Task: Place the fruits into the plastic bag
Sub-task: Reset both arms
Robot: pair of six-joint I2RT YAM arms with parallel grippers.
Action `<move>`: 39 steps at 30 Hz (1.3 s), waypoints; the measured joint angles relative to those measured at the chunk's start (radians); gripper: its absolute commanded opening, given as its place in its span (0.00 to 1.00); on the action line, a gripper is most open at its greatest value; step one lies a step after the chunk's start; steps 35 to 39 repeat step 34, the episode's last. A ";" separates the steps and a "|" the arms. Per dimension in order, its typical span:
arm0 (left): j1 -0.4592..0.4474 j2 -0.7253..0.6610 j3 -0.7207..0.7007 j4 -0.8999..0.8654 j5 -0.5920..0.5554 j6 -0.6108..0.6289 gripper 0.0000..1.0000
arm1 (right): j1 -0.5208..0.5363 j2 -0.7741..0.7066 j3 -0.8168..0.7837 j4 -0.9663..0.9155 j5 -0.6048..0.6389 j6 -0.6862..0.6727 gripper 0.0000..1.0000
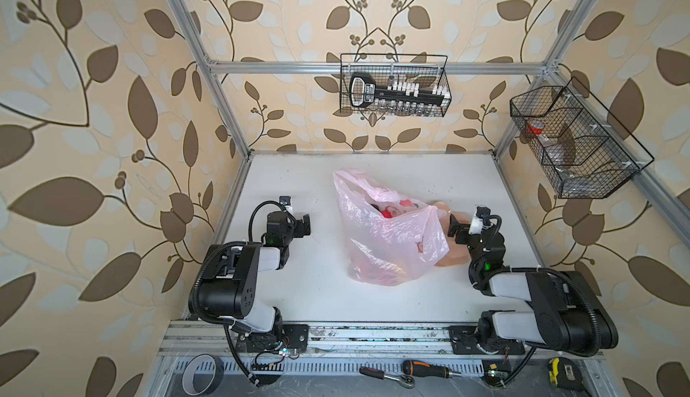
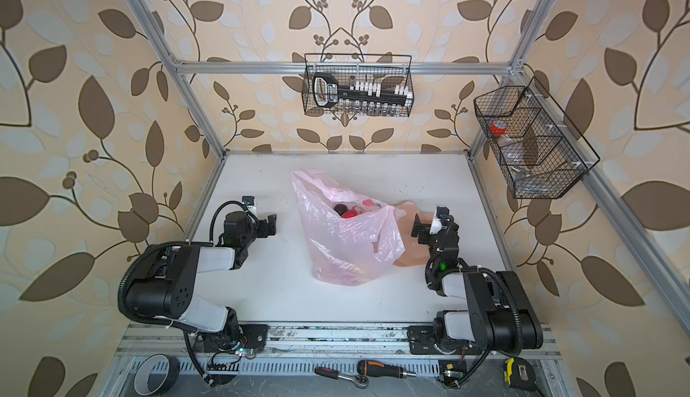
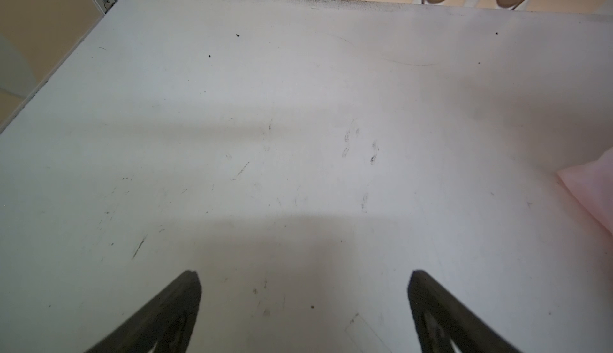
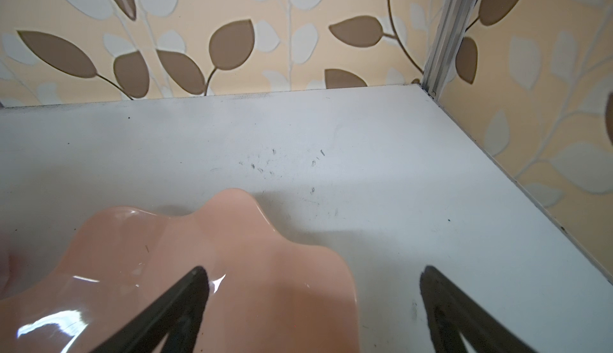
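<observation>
Both sets of fingers are spread wide and hold nothing: the left fingers hang over bare table, well apart from the bag, and the right fingers hover over the rim of the plate, just beside the bag. The fruits lie inside the bag, red and dark shapes showing through its open top in both top views. The bag slumps mid-table, partly draped over the plate. What shows of the plate is bare (its part under the plastic is hidden, so a stray fruit there cannot be ruled out).

By my reading the loading is done or nearly so, and the step in hand is to back off cleanly. To do that well, lift the right arm straight up before swinging it away. The handle loop lies close to its fingers and thin film snags easily, so a tug could tip the bag and spill the fruits. The left arm has room and need only avoid sweeping toward the bag. Any stray fruit goes in through the top from above.
</observation>
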 measured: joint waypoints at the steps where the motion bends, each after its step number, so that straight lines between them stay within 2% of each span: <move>1: 0.000 0.000 0.000 0.000 0.013 0.003 0.99 | 0.000 0.000 0.000 0.000 -0.019 -0.006 1.00; 5: 0.000 -0.022 -0.026 0.010 0.125 0.036 0.99 | -0.002 -0.016 -0.024 0.027 -0.154 -0.053 1.00; 11: 0.000 -0.024 -0.030 0.009 0.171 0.046 0.99 | -0.006 -0.022 -0.038 0.039 -0.218 -0.074 1.00; 23: 0.000 -0.015 -0.009 -0.022 0.061 0.005 0.99 | 0.017 -0.012 -0.002 -0.006 -0.043 -0.037 1.00; 39: 0.000 -0.015 -0.008 -0.023 0.044 0.004 0.99 | -0.022 -0.001 0.003 -0.015 -0.079 -0.030 1.00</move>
